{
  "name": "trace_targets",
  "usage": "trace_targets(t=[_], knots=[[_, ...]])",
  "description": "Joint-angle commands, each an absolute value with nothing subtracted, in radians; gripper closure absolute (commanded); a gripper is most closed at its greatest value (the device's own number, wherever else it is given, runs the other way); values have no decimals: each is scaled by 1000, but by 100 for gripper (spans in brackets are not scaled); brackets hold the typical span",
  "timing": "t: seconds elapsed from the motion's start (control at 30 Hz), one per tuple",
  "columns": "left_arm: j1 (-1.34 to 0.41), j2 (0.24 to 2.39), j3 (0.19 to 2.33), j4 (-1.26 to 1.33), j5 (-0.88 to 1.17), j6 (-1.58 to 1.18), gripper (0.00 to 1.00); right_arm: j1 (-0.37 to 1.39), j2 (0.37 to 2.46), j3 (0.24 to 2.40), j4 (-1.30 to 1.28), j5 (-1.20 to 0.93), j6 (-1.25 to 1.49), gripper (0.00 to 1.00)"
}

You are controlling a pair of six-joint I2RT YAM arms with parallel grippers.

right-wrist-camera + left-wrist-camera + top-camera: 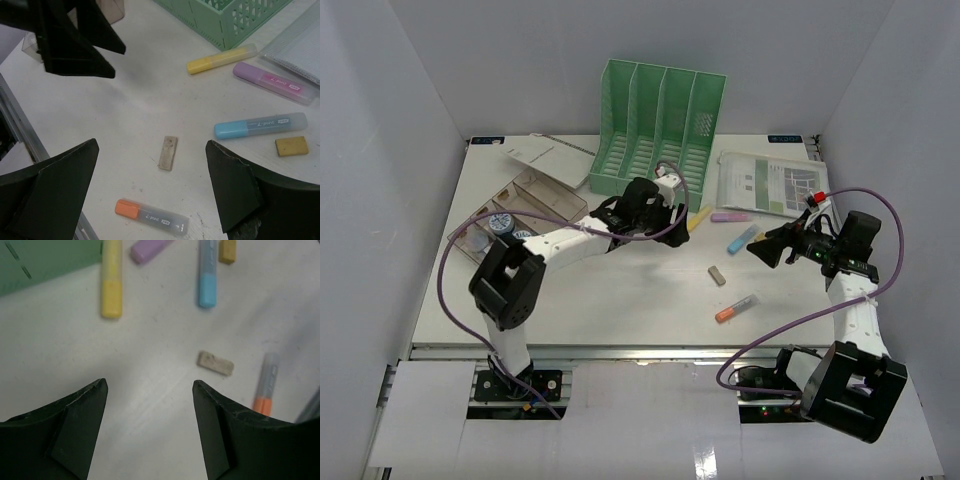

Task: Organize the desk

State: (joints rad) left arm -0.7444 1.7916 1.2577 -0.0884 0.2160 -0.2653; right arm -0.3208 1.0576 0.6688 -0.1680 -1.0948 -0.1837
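The bench (620, 300) is seen spread beneath both sets of jaws. It is bounded by white walls at the far and side edges and by a metal rail at the near edge. Its widest bare stretch is found between the jaws and that rail, and more bare surface lies directly under the left jaws. The far side is taken up by a green rack (660, 125) just behind the left jaws, with a clear box (520, 210) out to their left. A booklet (770, 183) is laid beyond the right jaws, near the far right corner.

The left jaws are set wide apart, with nothing between them. The right jaws are likewise spread wide and empty; they are pointed towards the left jaws and kept well apart from them.

Four highlighters are counted. Yellow (221, 58) and purple (275, 82) lie ahead of the right jaws beside the rack. Blue (260, 125) lies just ahead of their right-hand finger. Orange (151, 216) is seen low in their gap.

Two erasers are counted. A grey one (168, 152) is seen on the bench in the gap of the right jaws. A yellow one (291, 146) lies just beside the blue highlighter.

One rack, one box and two booklets are counted.
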Motion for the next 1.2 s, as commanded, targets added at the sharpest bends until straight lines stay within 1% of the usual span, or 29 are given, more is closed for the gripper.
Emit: trace_targets(t=[0.0,0.13,0.3,0.4,0.63,0.97,1.03,1.17], knots=[[-747,1945,1461,-99,124,-107,21,-363,1033,671,-105,-1207,-145,6],[-747,2121,1599,-84,92,-51,25,-371,1026,676,-104,-1210,-140,6],[-747,2253,1763,-94,81,-8,29,-373,1026,678,-103,-1219,-135,6],[-751,2304,1825,-105,73,-3,31,-373,1030,680,-103,-1223,-133,6],[-772,2364,1863,-114,21,42,35,-373,1037,684,-102,-1226,-129,6],[-821,2396,1861,-121,-72,102,42,-373,1035,684,-103,-1220,-130,6],[-826,2397,1860,-124,-83,105,46,-373,1038,684,-104,-1218,-132,6],[-833,2385,1843,-124,-90,98,63,-374,1038,684,-103,-1215,-133,6]])
